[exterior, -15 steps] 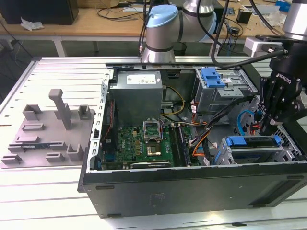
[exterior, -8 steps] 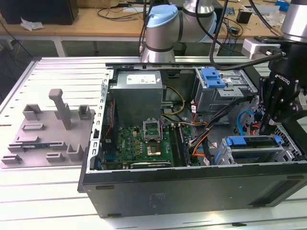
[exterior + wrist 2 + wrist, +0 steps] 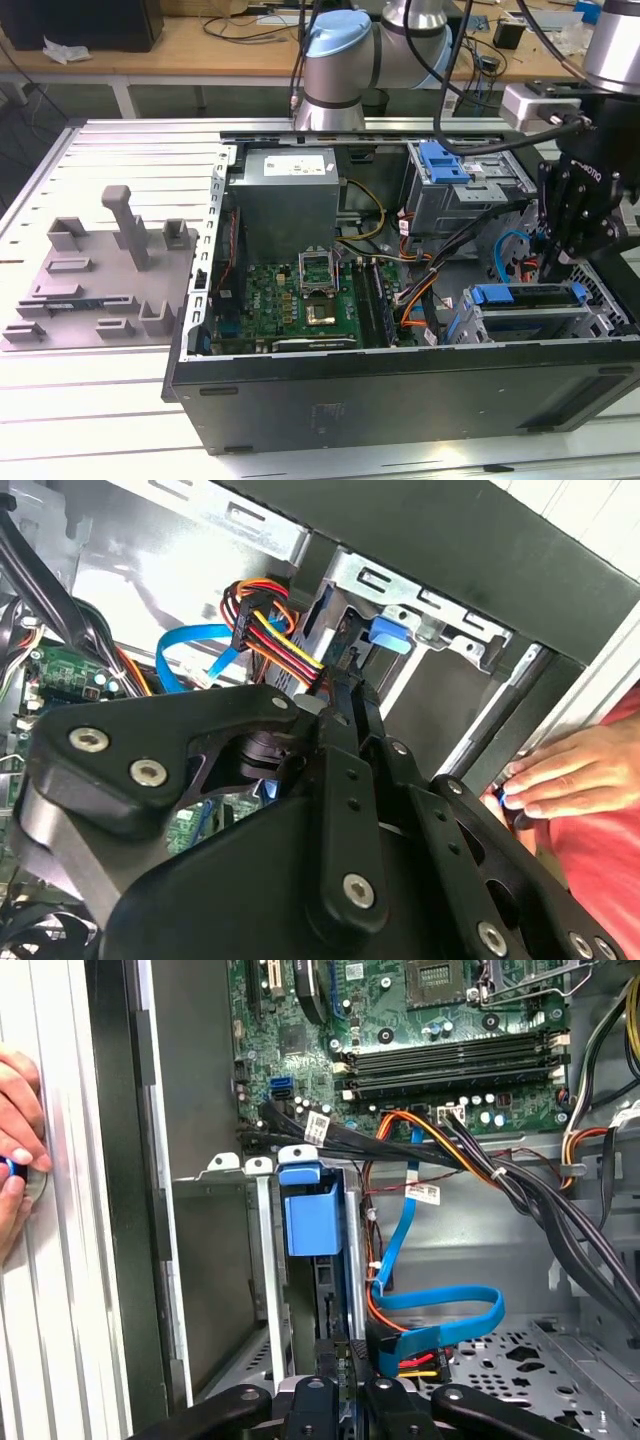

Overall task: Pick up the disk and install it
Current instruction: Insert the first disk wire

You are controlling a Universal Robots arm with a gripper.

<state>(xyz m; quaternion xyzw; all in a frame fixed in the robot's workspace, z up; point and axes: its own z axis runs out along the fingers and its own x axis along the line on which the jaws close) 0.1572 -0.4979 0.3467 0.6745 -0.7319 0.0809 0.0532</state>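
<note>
- Your gripper [image 3: 556, 272] is down inside the open computer case [image 3: 400, 385], at the corner on the exterior view's right, right by the near wall.
- The disk [image 3: 528, 299] is standing on edge in the drive cage [image 3: 606, 303] there, with its blue bracket along the top edge. As I judge it, it's in the slot, not out on the table.
- Its long axis runs across the exterior view, left to right, parallel to the case's near wall. You're at the right-hand end of it, just above the bracket.
- The first wrist view gives the same line-up from the tool's side: the gripper [image 3: 345, 1358] sits at the near end and the disk [image 3: 312, 1218] runs straight away from it, blue tab at the far end, towards the motherboard [image 3: 420, 1040].
- Tool state: the fingers look pressed close together in both wrist views. Something is probably pinched between them, though the contact point itself is hidden.
- A blue data cable [image 3: 440, 1305] loops just beside the cage, on the open side of the slot.
- Mind the person's hand [image 3: 14, 1130] over the table just outside the case, close to your corner.
- The power supply [image 3: 285, 190] and the second cage with the blue latch [image 3: 455, 185] lie well apart from you.
</note>
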